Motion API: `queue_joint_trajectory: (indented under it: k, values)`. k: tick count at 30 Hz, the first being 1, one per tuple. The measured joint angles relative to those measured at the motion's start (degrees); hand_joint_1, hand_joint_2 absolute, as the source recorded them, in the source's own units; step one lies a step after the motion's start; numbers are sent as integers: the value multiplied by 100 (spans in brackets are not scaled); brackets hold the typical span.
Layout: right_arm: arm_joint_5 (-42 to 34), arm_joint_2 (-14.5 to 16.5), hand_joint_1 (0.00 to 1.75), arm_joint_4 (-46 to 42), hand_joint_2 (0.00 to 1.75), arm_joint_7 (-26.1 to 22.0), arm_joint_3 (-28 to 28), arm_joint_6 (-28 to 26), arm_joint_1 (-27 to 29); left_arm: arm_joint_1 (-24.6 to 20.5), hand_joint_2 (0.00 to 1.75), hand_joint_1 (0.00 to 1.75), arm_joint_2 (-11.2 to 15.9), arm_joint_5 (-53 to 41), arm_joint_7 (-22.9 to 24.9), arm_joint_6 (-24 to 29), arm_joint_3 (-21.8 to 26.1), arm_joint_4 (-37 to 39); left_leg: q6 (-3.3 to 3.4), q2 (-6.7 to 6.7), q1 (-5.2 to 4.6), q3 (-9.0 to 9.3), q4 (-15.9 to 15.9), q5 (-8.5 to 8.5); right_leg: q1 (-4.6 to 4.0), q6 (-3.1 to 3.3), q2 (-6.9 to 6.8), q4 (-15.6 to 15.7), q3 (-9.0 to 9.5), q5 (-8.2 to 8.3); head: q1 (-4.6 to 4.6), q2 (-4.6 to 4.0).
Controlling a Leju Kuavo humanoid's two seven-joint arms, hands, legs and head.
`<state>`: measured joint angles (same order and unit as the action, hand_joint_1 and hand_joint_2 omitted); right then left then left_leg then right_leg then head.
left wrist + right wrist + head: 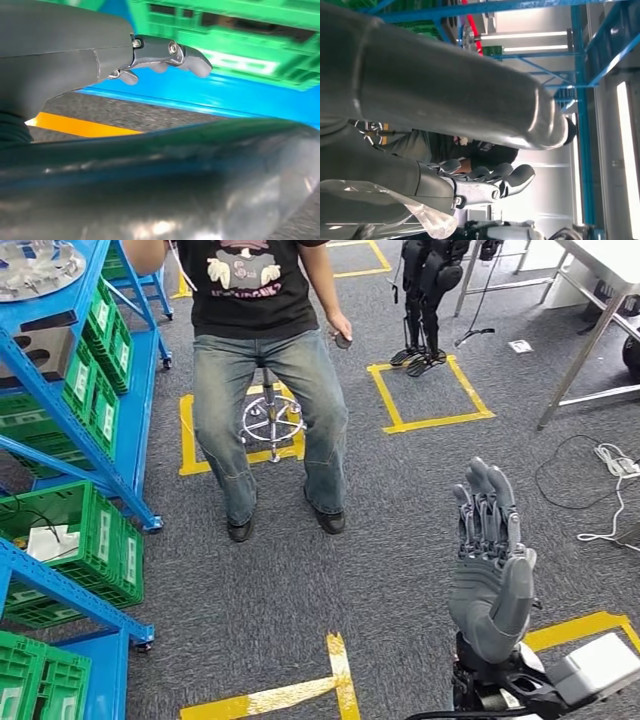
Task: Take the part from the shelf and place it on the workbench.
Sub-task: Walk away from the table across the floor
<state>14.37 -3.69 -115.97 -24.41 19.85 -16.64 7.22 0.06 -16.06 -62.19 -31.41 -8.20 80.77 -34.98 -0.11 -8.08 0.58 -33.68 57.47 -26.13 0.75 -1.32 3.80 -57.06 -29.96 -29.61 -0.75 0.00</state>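
The floor (pixel 407 540) was grey carpet with yellow tape lines (pixel 266 699). A blue shelf (pixel 113 475) with green crates (pixel 109 545) stood to the left of a person (pixel 266 380) sitting on a stool (pixel 270 420). To the right of the person, the right hand (pixel 489 560) was up, fingers (pixel 483 502) straight and holding nothing. The left wrist view showed the left hand (pixel 94 55) beside a green crate (pixel 226 40) (fingers (pixel 188 57) stretched out, something shiny and blurry close under them). I could not tell if it held the part.
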Motion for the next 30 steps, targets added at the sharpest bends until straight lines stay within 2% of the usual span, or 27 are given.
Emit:
queue_joint_trajectory:
  k: [1,2,4,5,6,7,8,9,10,11,12,13,14,16,17,18,20,21,22,23,24,25,26,27,28,29,30]
  values:
    - [1,0,0,0,0,-1,-2,0,-6,18,0,0,-5,-45,35,14,13,-18,-28,49,1,-19,30,-19,1,31,-71,20,12,16,2,0]
    - [3,0,0,-1,0,-1,-4,5,-9,30,0,0,-13,-95,77,31,25,-40,-53,182,-6,-71,147,-97,2,68,-153,43,27,28,11,0]
    - [8,0,0,-1,0,7,-11,28,-6,32,0,0,-28,-214,184,68,47,-99,-89,557,-19,-329,737,-433,-5,128,-341,70,53,32,28,0]
    - [14,0,0,-2,0,11,-21,41,0,31,0,0,-40,-284,244,78,59,-139,-108,668,-15,-516,1149,-630,-17,147,-437,70,54,23,37,0]
    - [24,0,0,-2,0,16,-32,56,7,37,0,0,-51,-353,307,82,76,-190,-122,709,-9,-671,1495,-767,-26,153,-533,69,56,15,37,0]
    - [36,0,0,-2,0,18,-43,67,13,46,0,0,-65,-418,364,80,98,-248,-130,725,-5,-757,1702,-820,-31,155,-619,68,58,7,37,0]
    - [49,0,0,-2,0,17,-57,75,17,61,0,0,-85,-483,419,70,132,-325,-132,737,-4,-723,1667,-753,-35,154,-701,67,65,-2,38,0]
    - [60,0,0,-2,0,17,-69,79,24,79,0,0,-104,-532,462,59,172,-404,-126,765,-5,-567,1397,-592,-37,146,-778,66,81,-15,38,0]
    - [67,0,0,-3,0,17,-81,79,31,93,0,0,-121,-573,495,47,209,-478,-112,845,-9,-339,986,-394,-41,136,-849,65,103,-32,37,0]
    - [72,0,0,-4,0,17,-97,79,43,100,0,0,-145,-614,536,28,247,-558,-91,997,-33,-107,562,-246,-55,117,-919,63,123,-53,38,0]
    - [78,0,0,-5,0,17,-114,77,56,104,0,0,-165,-650,573,11,281,-639,-59,1113,-51,54,252,-152,-72,92,-979,58,138,-74,36,0]
    - [82,0,0,-7,0,17,-128,73,68,104,0,0,-191,-689,614,-5,312,-718,-29,1196,-73,131,89,-123,-90,68,-1034,54,150,-91,33,0]
    - [87,0,0,-8,0,16,-140,66,80,105,0,0,-218,-730,657,-24,352,-803,-1,1215,-93,133,49,-139,-104,42,-1085,54,159,-102,31,0]
    - [96,0,0,-18,0,14,-151,43,92,123,0,0,-267,-791,711,-50,434,-941,57,1081,-83,117,26,-119,-98,-15,-1150,53,179,-137,29,0]
    - [101,0,0,-27,0,12,-157,32,98,131,0,0,-290,-818,732,-61,473,-1002,89,1020,-68,123,8,-106,-87,-47,-1059,-5,159,-200,22,0]
    - [106,0,0,-39,0,8,-167,21,109,131,0,0,-308,-843,748,-69,503,-1055,123,955,-52,132,-11,-90,-74,-75,-904,-168,88,-317,9,0]
    - [116,0,0,-51,0,7,-197,4,156,115,0,0,-333,-896,774,-81,553,-1151,169,816,-37,128,-23,-67,-52,-108,-529,-870,-250,-669,-30,0]
    - [120,0,0,-53,0,7,-210,-2,185,107,0,0,-339,-923,785,-88,579,-1187,180,737,-40,120,-22,-62,-47,-117,-439,-1289,-470,-821,-40,0]
    - [125,0,0,-52,0,10,-224,-5,209,103,0,0,-347,-950,797,-93,608,-1216,184,656,-43,117,-21,-61,-44,-121,-401,-1594,-649,-886,-44,0]
    - [132,0,0,-52,0,10,-234,-7,226,105,0,0,-356,-979,812,-99,635,-1239,185,571,-45,119,-19,-60,-43,-120,-386,-1692,-738,-832,-44,0]
    - [138,0,0,-53,0,10,-245,-9,238,107,0,0,-362,-1013,832,-103,658,-1260,184,485,-46,126,-17,-61,-40,-115,-370,-1539,-706,-663,-43,0]
    - [145,0,0,-54,0,10,-256,-12,248,108,0,0,-368,-1048,850,-105,673,-1276,182,398,-44,135,-14,-61,-32,-102,-319,-1189,-573,-421,-43,0]
    - [152,0,0,-55,0,10,-266,-14,257,107,0,0,-374,-1081,863,-109,681,-1290,172,315,-43,139,-10,-63,-19,-86,-194,-767,-400,-206,-44,0]
    - [156,0,0,-57,0,10,-276,-16,267,103,0,0,-379,-1112,870,-113,685,-1305,153,234,-46,131,5,-66,-2,-72,-66,-392,-237,-64,-43,0]
    - [159,0,0,-61,0,11,-283,-16,275,99,0,0,-384,-1143,870,-121,687,-1319,122,162,-45,109,15,-61,6,-57,33,-148,-122,5,-43,0]
    - [160,0,0,-66,0,13,-287,-15,278,102,0,0,-391,-1187,872,-143,690,-1332,83,96,-38,81,22,-51,6,-41,85,-43,-68,9,-41,0]
    - [160,0,0,-71,0,15,-290,-11,281,110,0,0,-397,-1247,875,-173,692,-1341,41,28,-29,50,24,-35,-2,-23,47,-21,-47,8,-40,0]
